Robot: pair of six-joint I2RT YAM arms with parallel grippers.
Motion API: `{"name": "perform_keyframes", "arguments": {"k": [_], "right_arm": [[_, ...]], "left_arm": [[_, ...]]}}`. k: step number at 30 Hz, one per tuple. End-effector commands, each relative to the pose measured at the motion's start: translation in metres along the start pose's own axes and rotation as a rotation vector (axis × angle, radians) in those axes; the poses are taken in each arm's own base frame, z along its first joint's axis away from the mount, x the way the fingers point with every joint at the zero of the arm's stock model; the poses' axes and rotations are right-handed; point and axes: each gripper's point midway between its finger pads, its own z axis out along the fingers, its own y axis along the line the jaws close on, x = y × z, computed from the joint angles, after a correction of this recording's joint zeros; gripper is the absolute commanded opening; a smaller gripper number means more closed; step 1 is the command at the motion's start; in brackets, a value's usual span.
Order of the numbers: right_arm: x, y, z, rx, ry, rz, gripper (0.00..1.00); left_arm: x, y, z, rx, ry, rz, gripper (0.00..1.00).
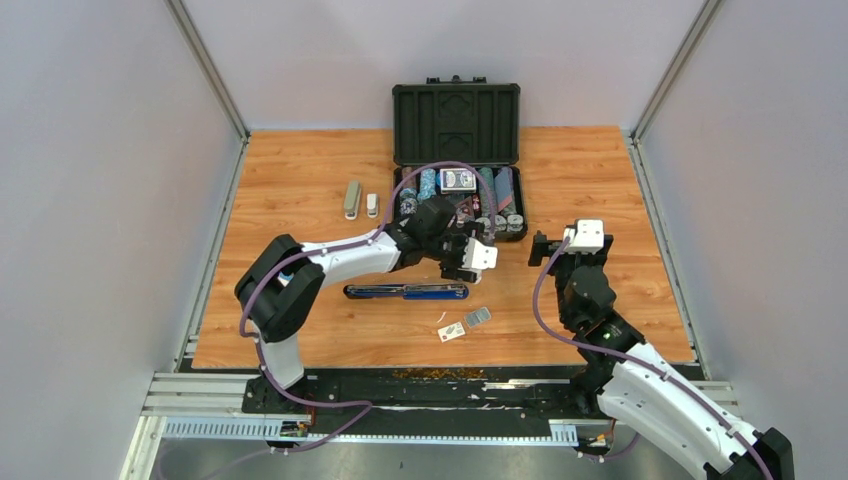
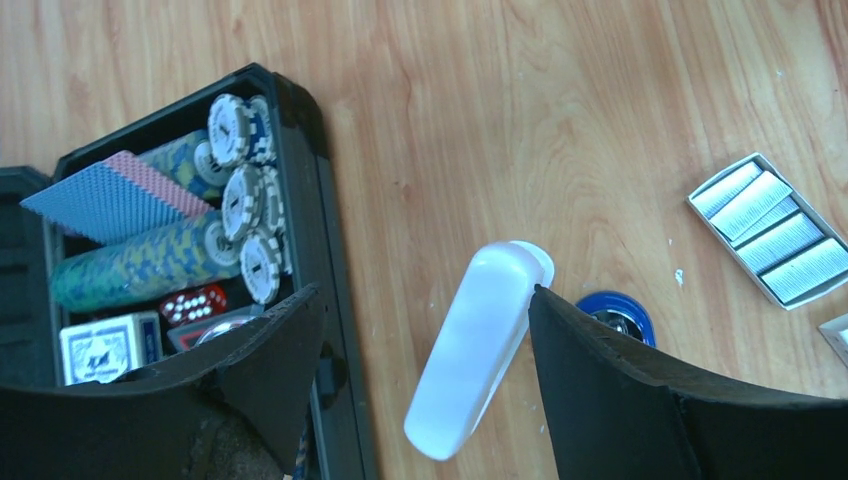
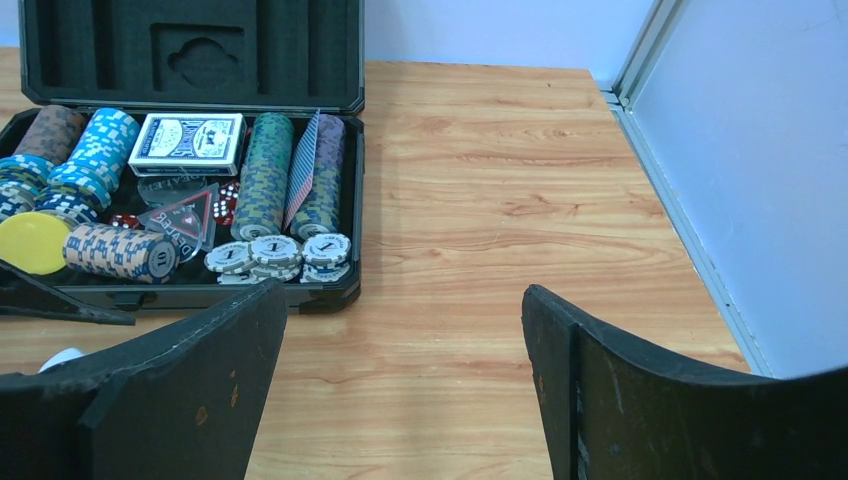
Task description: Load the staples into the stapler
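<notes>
We see the blue stapler (image 1: 405, 291) lying flat along the wooden surface (image 1: 300, 170), a little below the middle of the overhead view, its length running left to right. The staples (image 1: 478, 316) lie on the bare wood just to the lower right of the stapler's right end, apart from it, and a small white box (image 1: 452, 330) sits just beside them. In the left wrist view the staples (image 2: 768, 232) show at the right edge as ribbed silvery strips lying side by side. The left pincer (image 2: 425, 295) hangs above the stapler's right end with its fingers (image 2: 600, 390) well apart. A pale, blurred oblong thing (image 2: 478, 355) shows between them; we cannot tell what it is, and it is not clamped. The right pincer (image 3: 404, 292) hovers right of centre in the overhead view, spread wide over bare wood with nothing in it. An open black case (image 1: 458, 110) of poker chips and cards stands at the top centre, with a grey-olive stapler (image 1: 352, 198) and a white stapler (image 1: 372, 205) to its left.
</notes>
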Motion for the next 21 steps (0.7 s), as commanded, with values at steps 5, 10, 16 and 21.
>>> {"name": "perform_keyframes", "arguments": {"k": [5, 10, 16, 21], "right_arm": [[-0.008, -0.005, 0.002, 0.036, -0.036, 0.036, 0.88], [-0.006, -0.003, 0.003, 0.035, -0.026, 0.027, 0.88], [-0.006, -0.004, 0.003, 0.036, -0.026, 0.026, 0.88], [-0.005, -0.004, 0.003, 0.035, -0.023, 0.021, 0.88]], "left_arm": [[0.004, -0.017, 0.024, 0.138, -0.009, -0.008, 0.75], [0.012, -0.025, 0.033, 0.163, 0.015, -0.007, 0.7], [0.013, -0.022, 0.038, 0.17, 0.022, -0.019, 0.59], [0.016, -0.025, 0.036, 0.187, 0.04, -0.022, 0.5]]}}
